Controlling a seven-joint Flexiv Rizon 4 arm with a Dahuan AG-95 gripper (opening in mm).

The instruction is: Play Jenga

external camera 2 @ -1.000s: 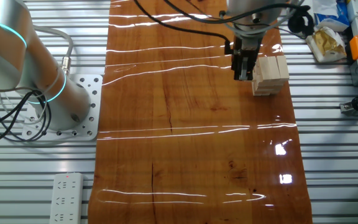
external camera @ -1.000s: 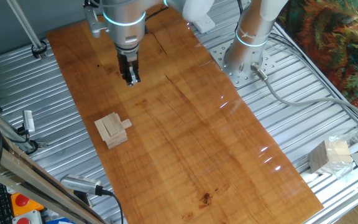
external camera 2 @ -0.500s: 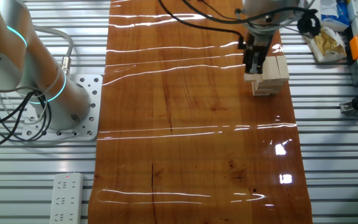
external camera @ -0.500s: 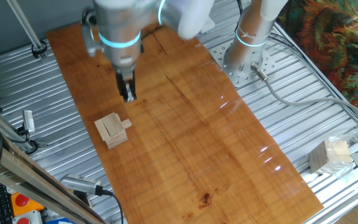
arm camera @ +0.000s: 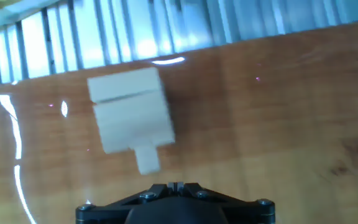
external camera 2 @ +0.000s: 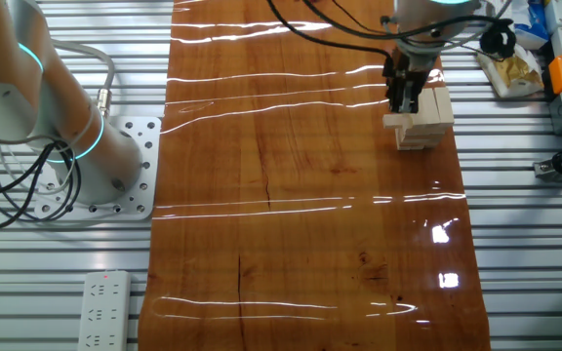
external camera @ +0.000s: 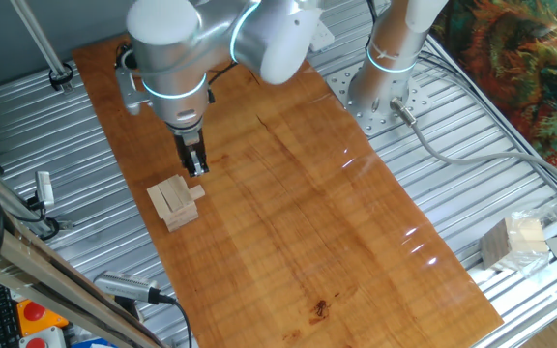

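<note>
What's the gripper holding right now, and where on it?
Nothing. The gripper hangs beside the Jenga stack, near its protruding block, with no block between its fingers; they are shut.

The arm reaches down, its end effector vertical with fingers together.

A glossy wooden tabletop carries a small Jenga stack at left of frame, one block protruding.
</note>
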